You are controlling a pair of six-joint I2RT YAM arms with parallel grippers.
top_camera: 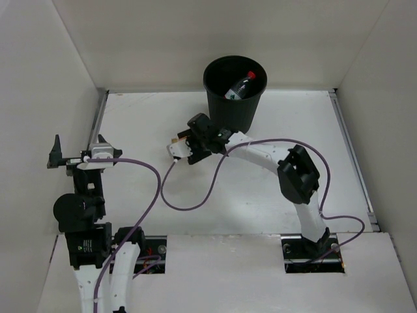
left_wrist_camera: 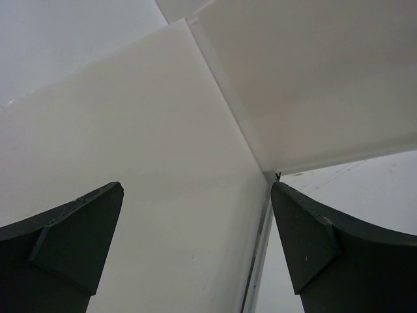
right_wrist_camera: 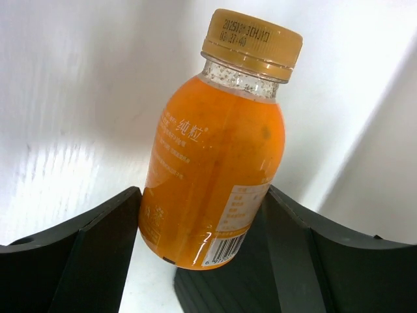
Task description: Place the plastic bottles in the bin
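The right gripper [right_wrist_camera: 202, 193] clamps an orange bottle [right_wrist_camera: 215, 163] mid-frame, its gold cap tilted upper right. The left gripper [left_wrist_camera: 195, 189] gapes wide, empty. Top centre overhead, the bin [top_camera: 236, 109] holds a red-capped bottle [top_camera: 240, 87].

Robot lab cell: bare white panel walls [top_camera: 195, 39] around a white tabletop [top_camera: 247, 208].

— How many bottles are showing?
— Two are showing: one red-capped bottle [top_camera: 240, 87] at the upper middle of the top view, and one orange bottle [right_wrist_camera: 212, 176] filling the centre of the right wrist view.
— And bins?
— One black bin [top_camera: 231, 111] is showing, upper middle.
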